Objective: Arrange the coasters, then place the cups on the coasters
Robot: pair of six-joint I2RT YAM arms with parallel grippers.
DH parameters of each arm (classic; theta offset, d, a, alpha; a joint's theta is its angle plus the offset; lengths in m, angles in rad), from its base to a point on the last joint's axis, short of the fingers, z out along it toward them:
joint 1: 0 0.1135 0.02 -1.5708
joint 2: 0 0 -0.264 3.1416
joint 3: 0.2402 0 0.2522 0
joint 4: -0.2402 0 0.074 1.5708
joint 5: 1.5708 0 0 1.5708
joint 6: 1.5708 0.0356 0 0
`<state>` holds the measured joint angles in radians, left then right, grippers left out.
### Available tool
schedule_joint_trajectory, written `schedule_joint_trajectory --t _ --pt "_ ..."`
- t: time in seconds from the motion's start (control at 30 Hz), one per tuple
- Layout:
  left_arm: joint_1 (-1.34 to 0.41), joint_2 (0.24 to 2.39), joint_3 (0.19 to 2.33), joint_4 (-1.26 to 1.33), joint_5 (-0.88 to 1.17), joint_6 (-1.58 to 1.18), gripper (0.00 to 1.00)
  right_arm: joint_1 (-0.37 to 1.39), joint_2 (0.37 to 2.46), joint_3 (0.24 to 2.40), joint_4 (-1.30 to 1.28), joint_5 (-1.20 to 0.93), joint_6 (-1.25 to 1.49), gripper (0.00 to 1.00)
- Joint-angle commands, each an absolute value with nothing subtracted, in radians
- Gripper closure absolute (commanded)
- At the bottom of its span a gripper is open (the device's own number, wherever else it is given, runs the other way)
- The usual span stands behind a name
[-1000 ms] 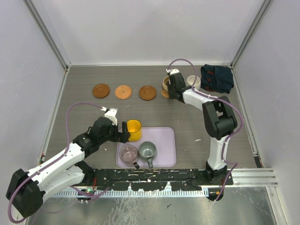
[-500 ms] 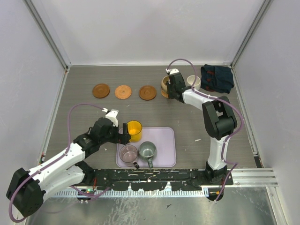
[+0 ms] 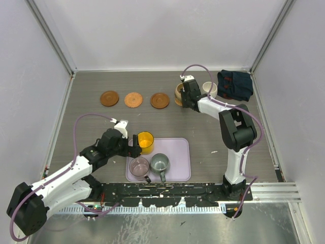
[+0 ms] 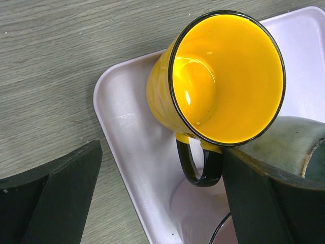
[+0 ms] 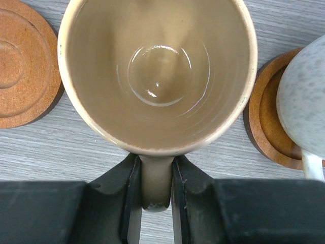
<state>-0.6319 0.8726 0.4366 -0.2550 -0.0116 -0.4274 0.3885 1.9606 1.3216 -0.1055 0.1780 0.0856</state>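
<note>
Nearest, on the lilac tray (image 3: 179, 152) by the near edge of the table (image 3: 213, 132): pink cup (image 3: 138, 165) and grey-green cup (image 3: 159, 162) side by side along the tray's near edge, yellow cup (image 3: 145, 142) upright in its far left corner. Just left of this yellow cup, the left gripper (image 3: 133, 145), fingers (image 4: 61, 198) spread wide, holding nothing, right finger touching the cup's handle. Seen from the left wrist: cup straight ahead, a little toward the right finger, black handle turned back toward the gripper, long axis vertical, mouth up. Left arm clearly the nearer one for this cup: stretched low from the near left corner, forearm diagonal toward the tray, wrist tilted about halfway down. Probably only a short advance needed, then closing on the handle or the wall. Farther, along the far side of the table, three bare coasters (image 3: 109, 98) (image 3: 133, 99) (image 3: 160, 100) in a row from left to middle. Next in that row, the tan cup (image 5: 157, 66), pinched by its handle between the narrow fingers of the right gripper (image 5: 156, 195). Under it, from above, the brown edge of a coaster (image 3: 176, 103); contact between base and coaster not possible to judge. Just right of it, the white cup (image 3: 209, 89) on its own coaster (image 5: 266, 127); dark cloth (image 3: 234, 85) in the far right corner. Right arm rising from the near right edge, folded at the elbow, forearm reaching far and leftward.
</note>
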Motion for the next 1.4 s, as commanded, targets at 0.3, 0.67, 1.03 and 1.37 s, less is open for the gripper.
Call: schedule_joint_trajectory --t 0.3,0.67,1.03,1.37 --pt "-0.621 0.870 0.436 -0.182 -0.033 -0.436 0.02 0.384 1.882 1.341 -0.009 0.207 0.116 0.99" --pt "-0.621 0.884 0.437 -0.173 -0.032 -0.440 0.02 0.389 1.884 1.342 -0.038 0.255 0.122 0.99" --pt "-0.621 0.885 0.436 -0.173 -0.034 -0.448 0.02 0.414 1.881 1.349 -0.053 0.277 0.104 0.73" --pt "-0.620 0.879 0.427 -0.175 -0.040 -0.448 0.02 0.432 1.877 1.363 -0.046 0.271 0.110 0.76"
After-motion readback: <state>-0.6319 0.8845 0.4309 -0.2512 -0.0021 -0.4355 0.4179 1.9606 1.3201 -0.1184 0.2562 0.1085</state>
